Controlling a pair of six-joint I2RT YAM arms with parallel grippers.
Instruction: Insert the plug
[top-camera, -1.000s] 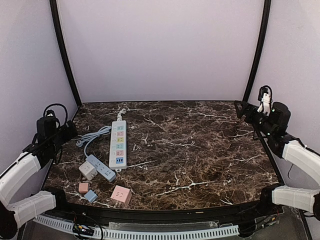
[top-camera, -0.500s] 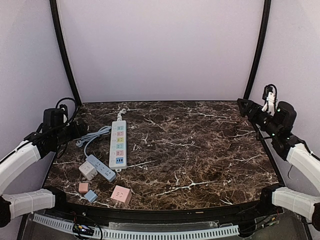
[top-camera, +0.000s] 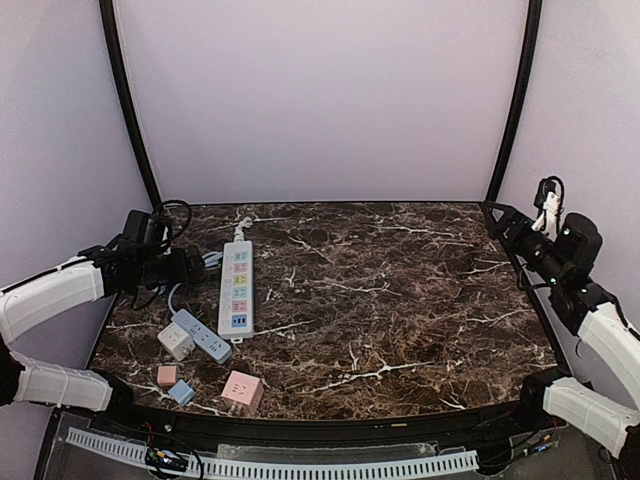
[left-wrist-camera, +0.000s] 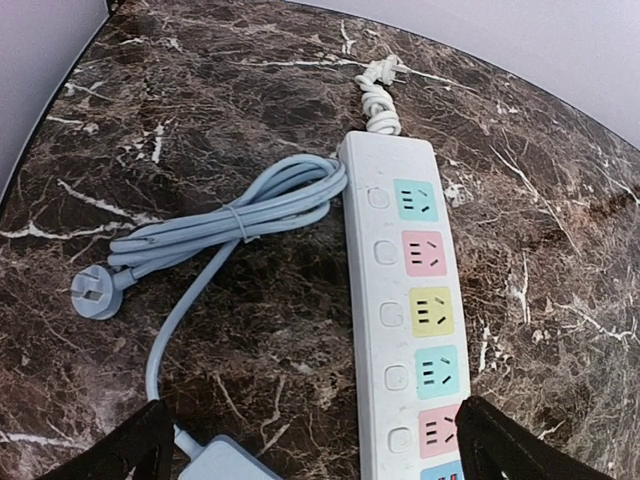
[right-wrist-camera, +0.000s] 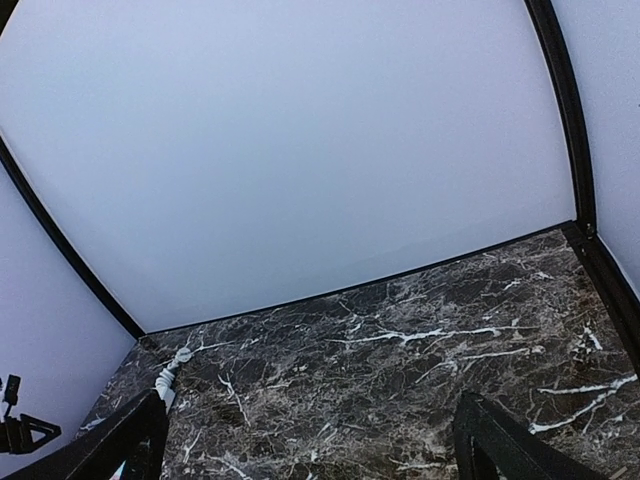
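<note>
Top view: the power strip (top-camera: 236, 289) lies lengthwise on the table (top-camera: 400, 300), left of the frame's centre, with its knotted lead (top-camera: 243, 225) at its upper end. Left wrist view: the coiled cord (left-wrist-camera: 240, 215) lies left of the strip, its loop against the strip's upper left edge and its plug (left-wrist-camera: 92, 293) at mid-left. Lower left of the top view: a short socket bar (top-camera: 201, 337) with a cube adapter (top-camera: 175, 341) touching its left side, and below them a small cube (top-camera: 167, 376), a second small cube (top-camera: 181, 391) and, to their right, a larger cube (top-camera: 242, 391).
</note>
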